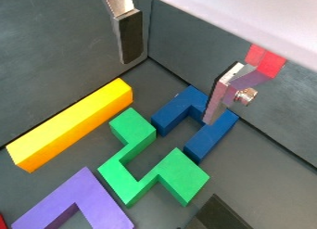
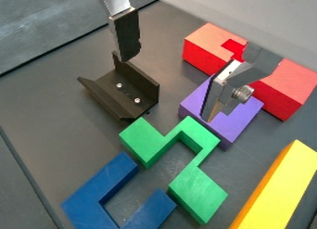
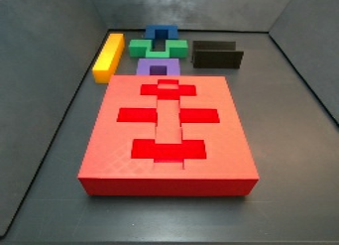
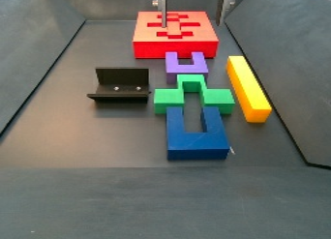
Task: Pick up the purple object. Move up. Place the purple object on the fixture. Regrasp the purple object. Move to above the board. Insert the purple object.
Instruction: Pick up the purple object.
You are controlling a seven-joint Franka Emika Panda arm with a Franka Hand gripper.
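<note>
1. Seen from a side view, the fixture (image 4: 119, 85) stands apart toward the left edge of the desk (image 4: 72, 185). It plays no part in this step, so I would keep the claw away from it.
2. In the middle, the purple block (image 4: 187, 63) lies just beside the board (image 4: 176, 28), which is at the far edge. The green block (image 4: 195, 95) and the blue block (image 4: 196, 127) follow in a row toward the near edge.
3. The claw (image 2: 177, 66) hangs above these pieces, released and empty, with its fingers (image 2: 128, 33) spread wide. In this wrist view one finger stands over the purple block (image 2: 223, 117), so the claw does not look centred on it yet.
4. My judgement is that the pickup is only starting. To do it well:
   - Shift the claw until the block sits midway between the pads.
   - Line the pads up with two flat outer faces.
   - Descend straight, then clench once the pads are well down the sides.
5. The neighbours are close. A finger could catch the board's edge or nudge the green block.
6. The yellow bar (image 4: 249, 86) lies along the right edge, clear of the grasp.
</note>
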